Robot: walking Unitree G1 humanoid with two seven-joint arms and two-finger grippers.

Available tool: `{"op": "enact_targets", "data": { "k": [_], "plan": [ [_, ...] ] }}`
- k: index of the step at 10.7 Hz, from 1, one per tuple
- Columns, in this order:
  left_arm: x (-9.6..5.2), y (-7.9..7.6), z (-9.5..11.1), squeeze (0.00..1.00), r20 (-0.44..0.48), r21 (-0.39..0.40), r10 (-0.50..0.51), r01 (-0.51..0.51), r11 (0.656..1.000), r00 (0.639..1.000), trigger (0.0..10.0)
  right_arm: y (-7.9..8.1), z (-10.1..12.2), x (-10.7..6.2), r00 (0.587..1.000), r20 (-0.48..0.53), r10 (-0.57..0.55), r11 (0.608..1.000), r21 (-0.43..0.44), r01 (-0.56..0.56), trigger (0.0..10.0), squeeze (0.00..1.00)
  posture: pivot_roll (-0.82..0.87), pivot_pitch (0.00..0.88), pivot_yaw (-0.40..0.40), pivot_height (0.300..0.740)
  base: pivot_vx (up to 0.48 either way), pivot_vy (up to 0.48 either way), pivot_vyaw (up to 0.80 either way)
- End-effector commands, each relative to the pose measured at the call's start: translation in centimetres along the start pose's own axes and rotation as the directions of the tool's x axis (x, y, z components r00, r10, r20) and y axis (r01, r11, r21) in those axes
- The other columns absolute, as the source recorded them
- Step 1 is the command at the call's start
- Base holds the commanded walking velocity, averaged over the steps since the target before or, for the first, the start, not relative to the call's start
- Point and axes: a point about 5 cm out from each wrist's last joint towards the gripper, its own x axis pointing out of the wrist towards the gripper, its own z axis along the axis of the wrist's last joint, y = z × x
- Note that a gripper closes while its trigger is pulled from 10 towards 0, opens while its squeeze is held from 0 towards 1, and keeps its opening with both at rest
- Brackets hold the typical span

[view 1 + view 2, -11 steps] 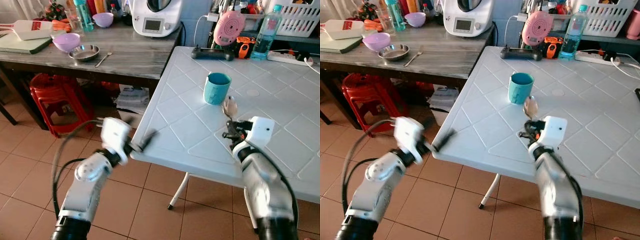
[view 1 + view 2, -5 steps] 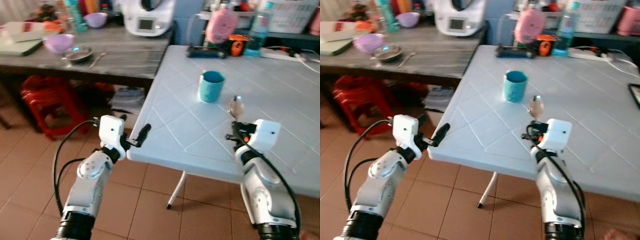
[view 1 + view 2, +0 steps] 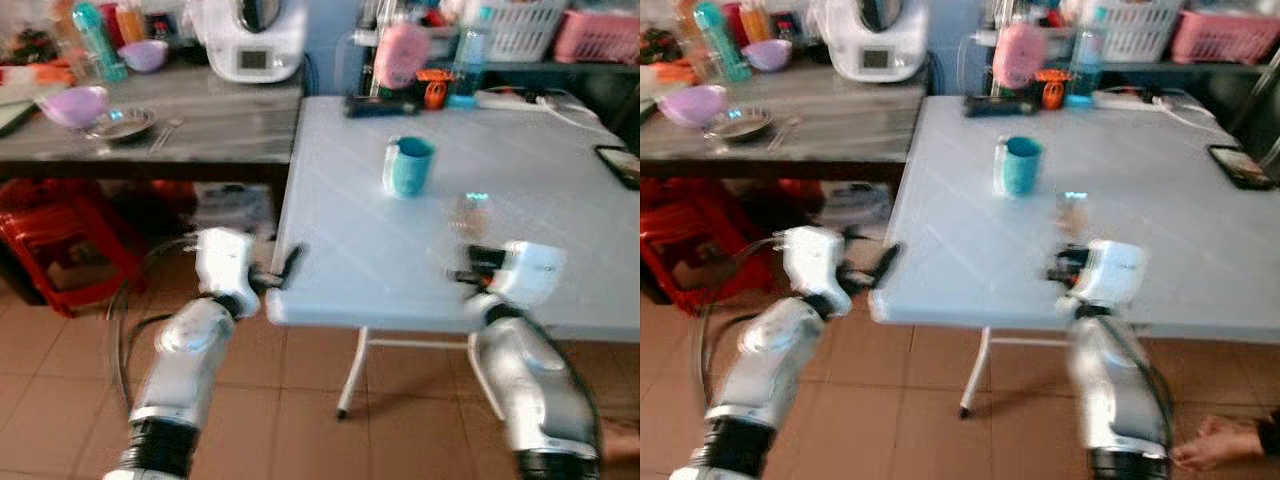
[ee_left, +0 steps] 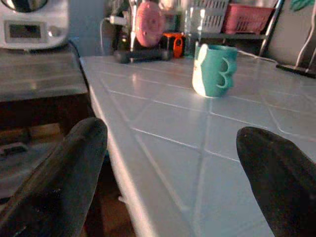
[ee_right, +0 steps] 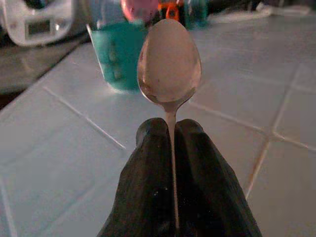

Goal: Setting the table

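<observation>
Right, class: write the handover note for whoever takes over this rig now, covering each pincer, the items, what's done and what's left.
Right pincer: shut on the spoon, bowl up, above the white table.
Left pincer: open, empty, at the table's near-left corner.
Teal mug: upright on the table, beyond the spoon.
Done: mug placed, spoon picked up.
Left: lay the spoon down, probably beside the mug.

no readable text, labels, brands or numbers anywhere

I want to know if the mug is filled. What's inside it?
Cannot tell: the mug on the table shows a teal inner wall near the rim; its bottom is hidden.
</observation>
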Motion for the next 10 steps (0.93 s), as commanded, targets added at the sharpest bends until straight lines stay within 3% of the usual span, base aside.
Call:
{"op": "enact_targets", "data": {
  "k": [1, 10],
  "plan": [
    [-0.21, 1.09, 0.36, 0.00, 0.005, 0.029, 0.032, -0.032, 0.999, 0.999, 10.0, 0.78, 0.22, -0.05, 1.000, 0.020, 0.017, 1.000, 0.009, -0.017, 10.0, 0.00, 0.00, 0.000, 0.031, 0.740, 0.000, 0.480, 0.00],
    [0.02, 0.94, 0.18, 0.00, 0.008, 0.032, 0.036, -0.036, 0.999, 0.999, 10.0, 0.43, 0.46, 0.06, 0.999, 0.042, -0.001, 1.000, -0.003, 0.001, 10.0, 0.00, -0.01, 0.000, 0.031, 0.740, 0.000, 0.480, 0.00]
  ]
}}
